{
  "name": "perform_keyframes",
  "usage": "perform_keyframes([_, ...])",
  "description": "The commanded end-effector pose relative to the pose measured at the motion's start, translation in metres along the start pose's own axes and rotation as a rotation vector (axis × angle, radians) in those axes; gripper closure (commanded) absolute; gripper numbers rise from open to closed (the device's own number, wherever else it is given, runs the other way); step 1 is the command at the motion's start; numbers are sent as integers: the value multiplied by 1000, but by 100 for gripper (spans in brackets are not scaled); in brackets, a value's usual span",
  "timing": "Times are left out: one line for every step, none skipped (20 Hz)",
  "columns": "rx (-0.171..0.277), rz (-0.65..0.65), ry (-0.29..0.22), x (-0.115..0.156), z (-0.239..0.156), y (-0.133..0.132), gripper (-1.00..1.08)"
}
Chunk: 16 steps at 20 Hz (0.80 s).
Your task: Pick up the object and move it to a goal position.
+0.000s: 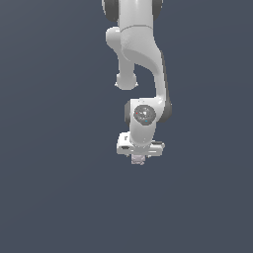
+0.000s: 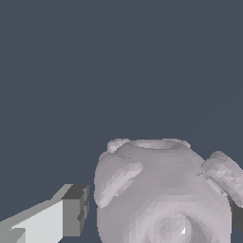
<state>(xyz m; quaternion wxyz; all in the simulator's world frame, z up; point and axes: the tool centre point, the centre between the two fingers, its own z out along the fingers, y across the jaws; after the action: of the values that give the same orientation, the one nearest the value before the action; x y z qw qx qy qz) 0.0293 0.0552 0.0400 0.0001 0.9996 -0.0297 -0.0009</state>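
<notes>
Nearest my wrist camera: one object, pale grey-lilac, knobbly, with a round mark on its face. It fills the space between the fingers. One finger sits just beside it with a thin gap showing; the other is a dark sliver at the picture's edge.

Gripper: one, widely spread around the object; I cannot tell if it truly pinches.

Arm: one, hanging downward.

Beyond: plain dark blue-grey surface, open on every side.
</notes>
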Motion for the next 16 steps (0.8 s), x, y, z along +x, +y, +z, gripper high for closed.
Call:
perform_keyframes([0, 0, 2, 1, 1, 0, 108])
perform_keyframes([0, 0, 2, 1, 1, 0, 108])
perform_keyframes([0, 0, 2, 1, 1, 0, 108])
perform_keyframes([0, 0, 2, 1, 1, 0, 108])
perform_keyframes([0, 0, 2, 1, 1, 0, 108])
perform_keyframes([0, 0, 2, 1, 1, 0, 108])
perform_keyframes([0, 0, 2, 1, 1, 0, 108])
perform_keyframes([0, 0, 2, 1, 1, 0, 108])
perform_keyframes([0, 0, 2, 1, 1, 0, 108])
perform_keyframes([0, 0, 2, 1, 1, 0, 108])
perform_keyframes([0, 0, 2, 1, 0, 0, 108])
perform_keyframes([0, 0, 2, 1, 0, 0, 108])
perform_keyframes([0, 0, 2, 2, -1, 1, 108])
perform_keyframes([0, 0, 2, 2, -3, 3, 108])
perform_keyframes([0, 0, 2, 3, -5, 5, 108])
perform_keyframes([0, 0, 2, 4, -9, 8, 108])
